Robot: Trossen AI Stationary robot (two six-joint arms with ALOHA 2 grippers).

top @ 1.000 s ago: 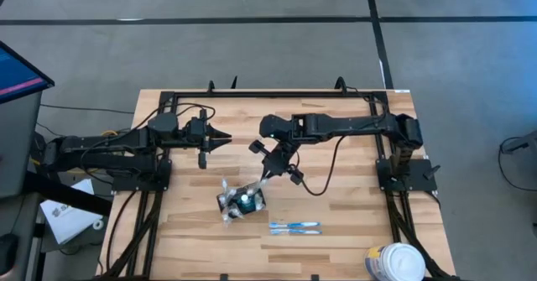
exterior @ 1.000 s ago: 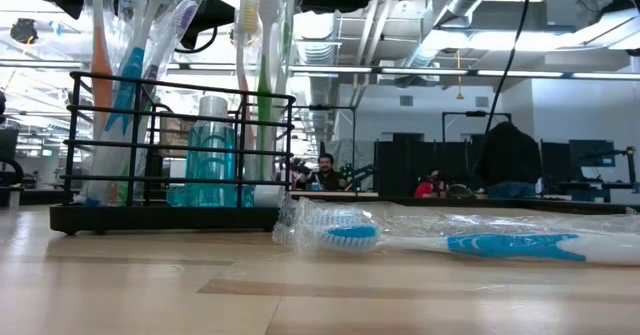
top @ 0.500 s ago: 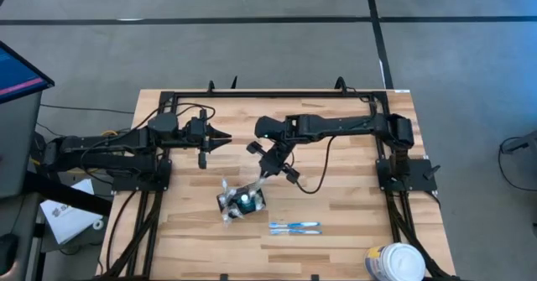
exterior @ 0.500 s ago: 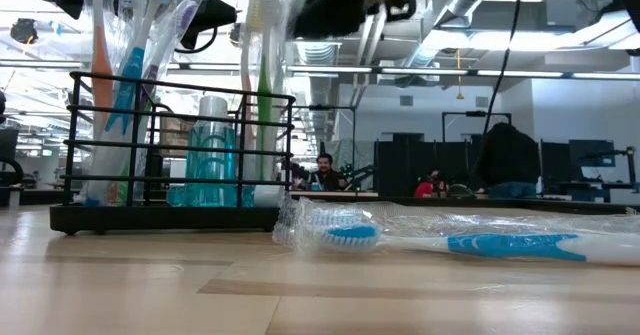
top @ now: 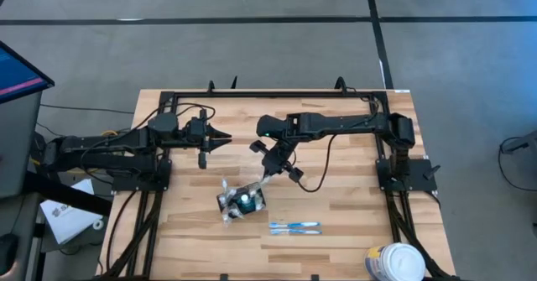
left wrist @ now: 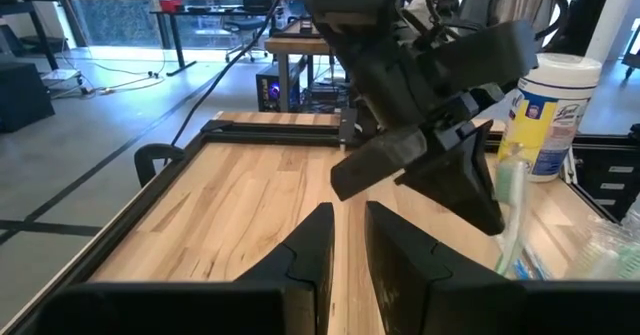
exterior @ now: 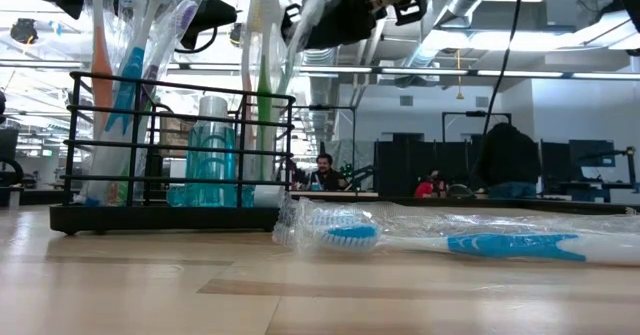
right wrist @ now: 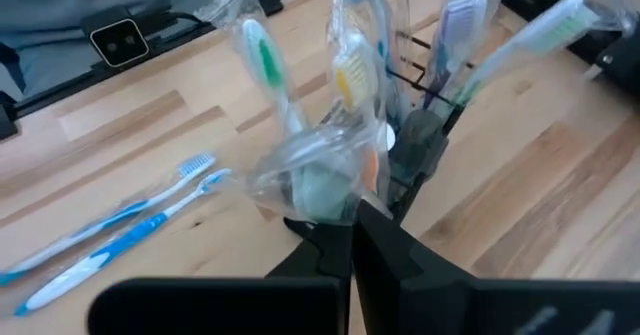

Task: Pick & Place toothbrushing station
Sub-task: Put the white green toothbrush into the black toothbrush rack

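The toothbrushing station (top: 243, 202), a black wire holder (exterior: 170, 215), stands upright on the table's near middle. Several wrapped toothbrushes and a teal bottle stand in it. My right gripper (top: 270, 170) hangs just above and to the far right of the station (right wrist: 425, 135). It is shut on a clear-wrapped pale toothbrush (left wrist: 512, 205) that slants down toward the holder. My left gripper (top: 228, 138) waits level over the table's left middle. Its fingers (left wrist: 348, 245) stand a narrow gap apart with nothing between them. My right gripper pinches the wrapped toothbrush between its two fingers, on the crumpled clear wrap at the brush's upper end (right wrist: 322, 187). The fingers slant down from the table's far right. The brush (exterior: 298, 30) hangs slanting below them, its lower end among the brushes in the station.
Two blue-and-white toothbrushes (top: 294, 226) in clear wrap lie flat on the table right of the station (exterior: 450, 243). A white round tub (top: 394, 262) stands at the near right corner. A black frame rail (top: 277, 94) runs along the far edge.
My right gripper has sunk a little toward the station, carrying the wrapped toothbrush with it. In the low view, gripper and brush now show lower above the holder. The station has stayed put.
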